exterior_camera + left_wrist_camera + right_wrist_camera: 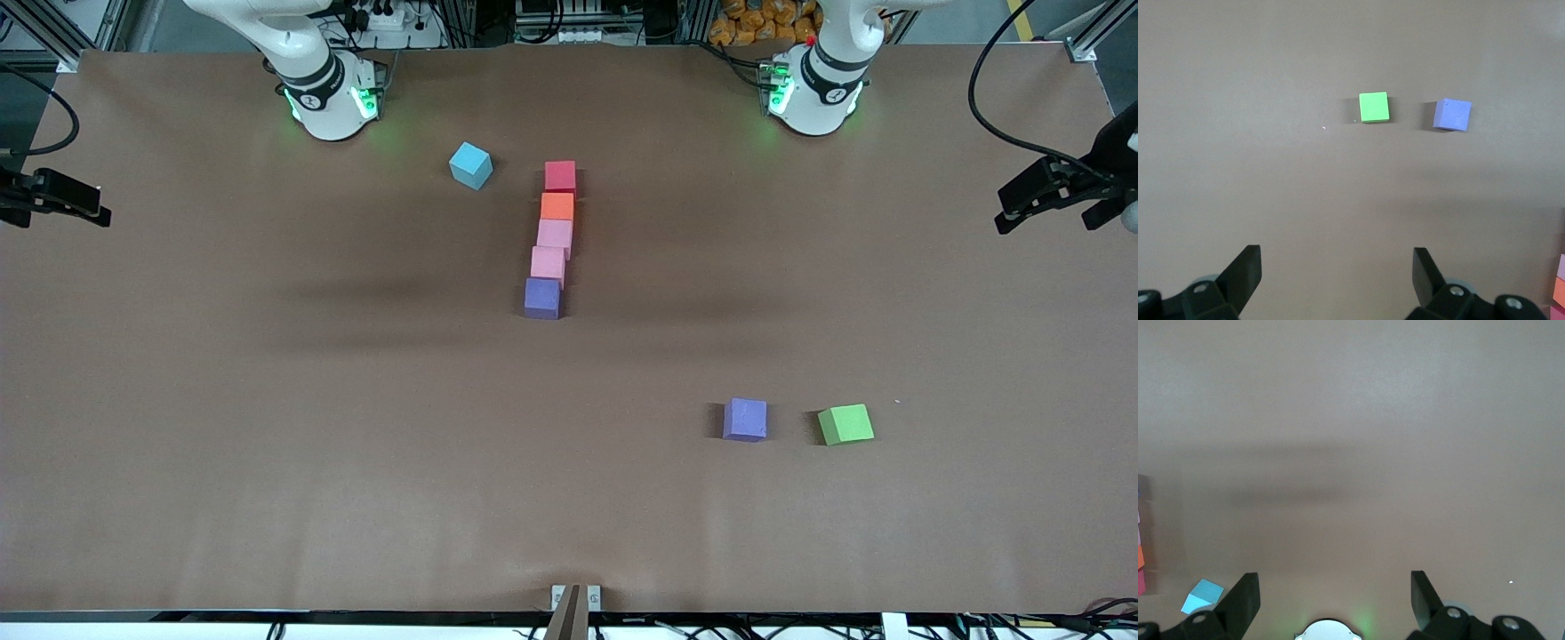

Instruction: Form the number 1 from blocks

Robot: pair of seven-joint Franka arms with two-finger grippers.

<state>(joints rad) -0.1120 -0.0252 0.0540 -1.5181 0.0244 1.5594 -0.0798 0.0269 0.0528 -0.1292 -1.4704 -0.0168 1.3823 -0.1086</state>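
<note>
Five blocks lie in one line at mid-table, touching end to end. From nearest the robot bases toward the front camera they run red (560, 175), orange (557, 206), pink (555, 235), pink (548, 262), purple (542, 298). The line leans slightly. My left gripper (1022, 200) (1337, 257) hangs open and empty over the table's edge at the left arm's end. Over the edge at the right arm's end, my right gripper (84, 203) (1335, 582) is also open and empty. Both are well away from the blocks.
A light blue cube (470, 165) (1203, 595) sits beside the red block, toward the right arm's base (331, 98). A second purple cube (745, 419) (1452, 115) and a green cube (845, 424) (1374, 107) lie side by side nearer the front camera, toward the left arm's end.
</note>
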